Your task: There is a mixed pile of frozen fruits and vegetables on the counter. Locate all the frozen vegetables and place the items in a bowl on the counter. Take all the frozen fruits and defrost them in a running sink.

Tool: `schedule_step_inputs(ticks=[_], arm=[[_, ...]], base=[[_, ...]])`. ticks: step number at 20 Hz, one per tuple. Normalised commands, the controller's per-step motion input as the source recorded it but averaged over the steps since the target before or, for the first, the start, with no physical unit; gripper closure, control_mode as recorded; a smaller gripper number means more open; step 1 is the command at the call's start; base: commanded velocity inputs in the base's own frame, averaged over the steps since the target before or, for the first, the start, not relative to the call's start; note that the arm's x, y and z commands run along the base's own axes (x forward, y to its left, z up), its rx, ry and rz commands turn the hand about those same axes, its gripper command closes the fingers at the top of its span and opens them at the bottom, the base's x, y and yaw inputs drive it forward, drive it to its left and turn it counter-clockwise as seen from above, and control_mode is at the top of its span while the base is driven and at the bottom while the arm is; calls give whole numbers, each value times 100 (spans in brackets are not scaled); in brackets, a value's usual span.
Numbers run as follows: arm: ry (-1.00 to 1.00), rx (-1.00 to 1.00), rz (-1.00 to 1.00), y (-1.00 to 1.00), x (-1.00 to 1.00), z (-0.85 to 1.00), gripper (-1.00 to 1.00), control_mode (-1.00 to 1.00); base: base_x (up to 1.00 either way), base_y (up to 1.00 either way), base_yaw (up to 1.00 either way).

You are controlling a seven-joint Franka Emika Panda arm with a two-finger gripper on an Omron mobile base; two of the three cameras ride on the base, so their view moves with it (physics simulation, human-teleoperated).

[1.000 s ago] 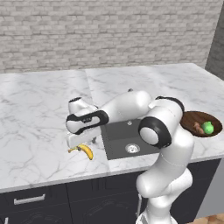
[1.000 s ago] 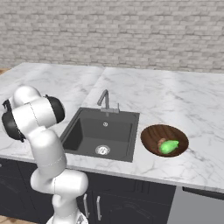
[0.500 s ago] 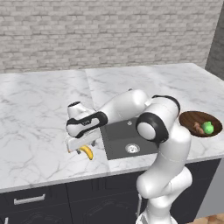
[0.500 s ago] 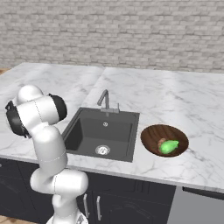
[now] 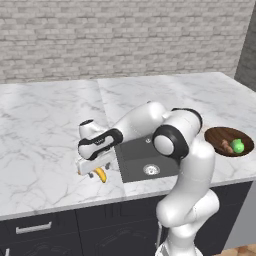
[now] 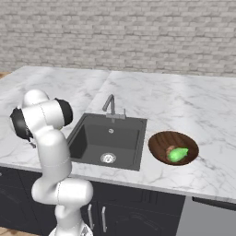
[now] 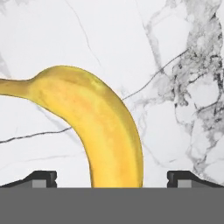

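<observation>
The fingers (image 7: 43, 177) stand spread wide, one dark tip at the lower left and the other at the lower right of the hand view, pinching nothing. The banana (image 7: 94, 122) lies between them on the white marble surface (image 7: 131, 39): its thick body runs down between the two tips, nearer the middle than either one, then curves up and out toward 9 o'clock, where its thin stem is cut off by the frame edge. Its lower end is hidden at the bottom of that view, and whether the tips touch the marble cannot be told.

In the left base view the gripper (image 5: 95, 167) points straight down just above the surface, with the banana (image 5: 101, 174) peeking out under it at 5 o'clock; most of the fruit is covered by the hand. The arm reaches from its base out to 9 o'clock, forearm low and nearly level, across the back left corner of the sink (image 5: 142, 160).

The bowl (image 6: 173, 147) sits at 3 o'clock of the sink (image 6: 108, 140), just beside it, holding the bright green piece (image 6: 178, 154) and the brown piece (image 6: 171, 150), which touch; the brown one is partly hidden behind the green.
</observation>
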Motion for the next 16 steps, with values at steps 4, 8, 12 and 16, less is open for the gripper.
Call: schedule_step_inputs(ticks=[4, 8, 12, 16], arm=[[0, 0, 0, 9, 7, -16, -100, -100], [0, 0, 0, 8, 0, -7, 100, -100], [0, 0, 0, 0, 0, 0, 100, -100], [0, 0, 0, -1, 0, 7, 100, -100]], base=[[0, 0, 0], [0, 0, 0], [0, 0, 0], [0, 0, 0]])
